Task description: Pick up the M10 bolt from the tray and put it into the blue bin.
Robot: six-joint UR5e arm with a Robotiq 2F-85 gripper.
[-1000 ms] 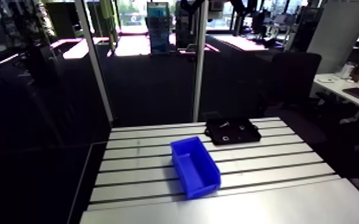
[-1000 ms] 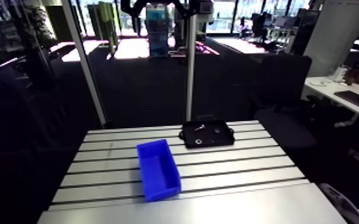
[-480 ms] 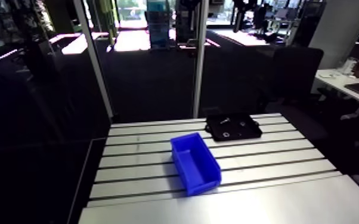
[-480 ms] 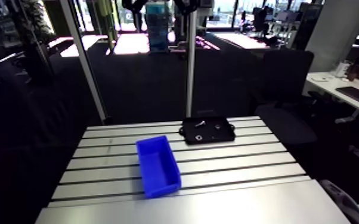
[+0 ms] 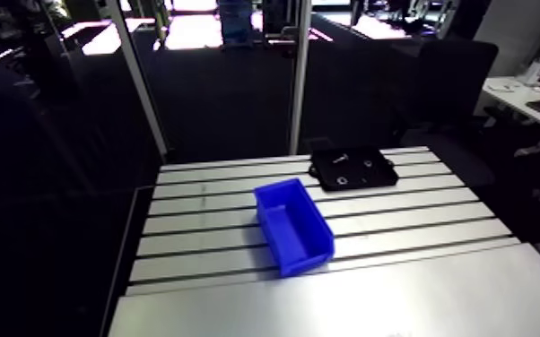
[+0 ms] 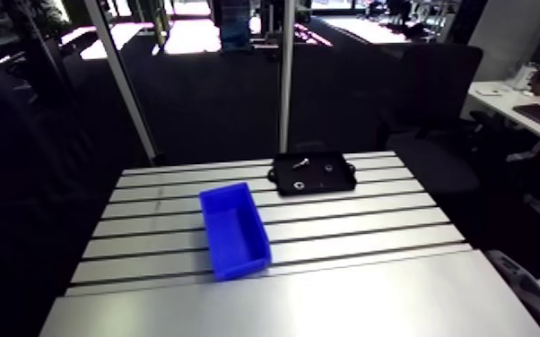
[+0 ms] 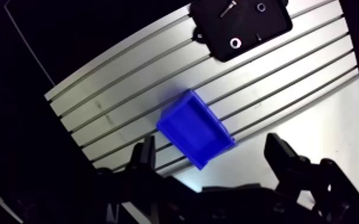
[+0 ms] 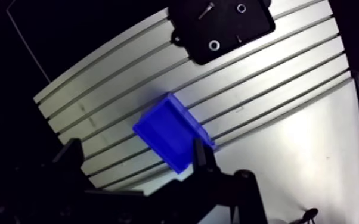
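Observation:
A black tray (image 7: pixel 264 28) lies at the table's far edge, well ahead of the gripper. In it are a small silver bolt (image 7: pixel 228 8), a ring-shaped washer (image 7: pixel 235 43) and a small nut (image 7: pixel 260 7). The blue bin (image 7: pixel 195 136) stands empty on the slotted table, nearer than the tray (image 5: pixel 352 168); in the arm view the bin (image 5: pixel 293 226) is near the table's middle. In the wrist view my gripper (image 7: pixel 212 158) hangs high above the table, over the bin's near side. It is open, its dark fingers (image 7: pixel 144 154) wide apart with nothing between them. The arm view does not show it.
The slotted aluminium table (image 5: pixel 202 242) ends in a smooth plate (image 5: pixel 345 300) at its near side. Two upright posts (image 5: pixel 300 81) stand behind the far edge. Dark floor lies beyond the table's left edge.
The whole arm view has shifted, so the camera has moved with the arm. The bin, the tray and the parts in it lie where they were.

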